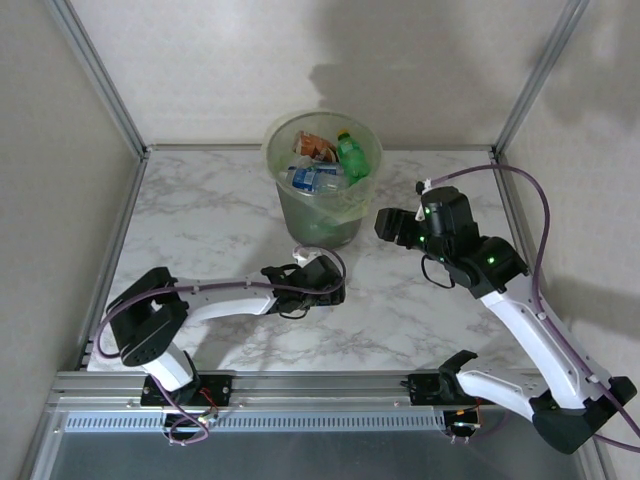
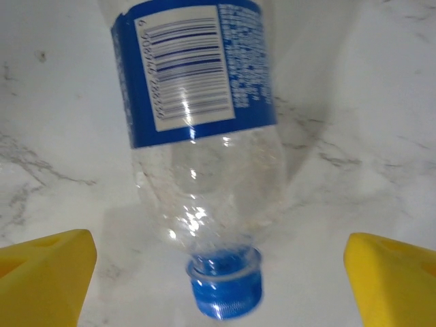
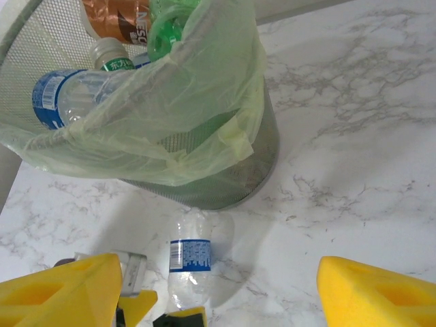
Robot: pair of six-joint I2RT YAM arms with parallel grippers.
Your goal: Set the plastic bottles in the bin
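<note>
Mira: Yellow fingers (image 2: pixel 41 279) of the left gripper (image 2: pixel 218 272) sit closest to the lens, spread wide on either side of the loose bottle (image 2: pixel 204 157), touching nothing.
Tom: And from the biggest thing down?
Mira: First the marble table (image 1: pixel 220 210). Then the bin (image 1: pixel 322 222) at its far middle, a pale-green liner (image 3: pixel 197 102) folded over the rim. Inside lie several plastic bottles (image 1: pixel 318 178): blue-labelled ones, a green bottle (image 1: pixel 352 155), an orange-labelled bottle (image 1: pixel 315 145).
Tom: What of the right gripper (image 3: pixel 218 293)?
Mira: It hovers right of the bin, jaws wide apart, nothing between them.
Tom: And the loose bottle?
Mira: On its side on the table, just beside the bin's base, clear with a blue label, its blue cap (image 2: pixel 225 289) pointing toward the left gripper.
</note>
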